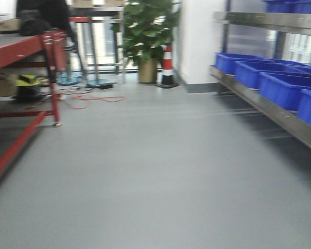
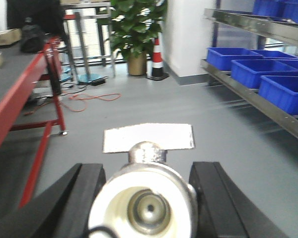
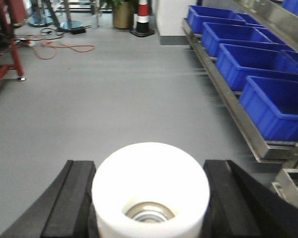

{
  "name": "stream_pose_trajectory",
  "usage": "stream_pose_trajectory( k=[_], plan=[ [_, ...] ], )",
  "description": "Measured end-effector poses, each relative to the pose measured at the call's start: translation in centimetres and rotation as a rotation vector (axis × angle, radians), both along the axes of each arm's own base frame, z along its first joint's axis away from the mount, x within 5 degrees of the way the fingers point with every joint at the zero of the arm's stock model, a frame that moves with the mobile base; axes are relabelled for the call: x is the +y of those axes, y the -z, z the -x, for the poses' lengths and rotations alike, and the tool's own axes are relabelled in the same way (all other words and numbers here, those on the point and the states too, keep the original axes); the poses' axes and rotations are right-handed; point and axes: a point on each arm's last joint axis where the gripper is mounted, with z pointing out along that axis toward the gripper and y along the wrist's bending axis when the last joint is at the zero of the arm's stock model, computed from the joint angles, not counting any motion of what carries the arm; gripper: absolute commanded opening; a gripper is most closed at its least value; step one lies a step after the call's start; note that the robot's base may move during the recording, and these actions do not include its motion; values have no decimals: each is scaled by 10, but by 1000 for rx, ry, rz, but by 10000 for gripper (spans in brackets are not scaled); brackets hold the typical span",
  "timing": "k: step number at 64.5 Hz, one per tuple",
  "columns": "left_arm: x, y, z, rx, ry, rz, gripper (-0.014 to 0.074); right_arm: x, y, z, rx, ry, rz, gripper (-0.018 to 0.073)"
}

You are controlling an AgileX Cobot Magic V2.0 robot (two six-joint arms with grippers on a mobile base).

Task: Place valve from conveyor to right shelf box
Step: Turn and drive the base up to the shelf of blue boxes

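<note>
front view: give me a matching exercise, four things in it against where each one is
Things:
1 cone
2 blue bins
3 orange cable
4 red table

Places:
a on the metal shelf at right
b loose on the floor
c next to the potted plant
d along the left edge

Pairs: 1-c, 2-a, 3-b, 4-d

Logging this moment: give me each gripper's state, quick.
Left gripper: closed on a metal-knobbed valve.
Right gripper: closed on a white valve.
</note>
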Motion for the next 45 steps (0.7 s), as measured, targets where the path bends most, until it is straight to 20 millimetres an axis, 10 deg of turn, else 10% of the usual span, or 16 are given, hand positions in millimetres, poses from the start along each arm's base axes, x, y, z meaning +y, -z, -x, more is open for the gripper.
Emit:
stream_pose_trajectory(
  k=[45],
  plan=[
    [0, 0, 0, 0, -1, -2, -111, 0, 0, 0, 0, 0, 0, -154]
  ],
)
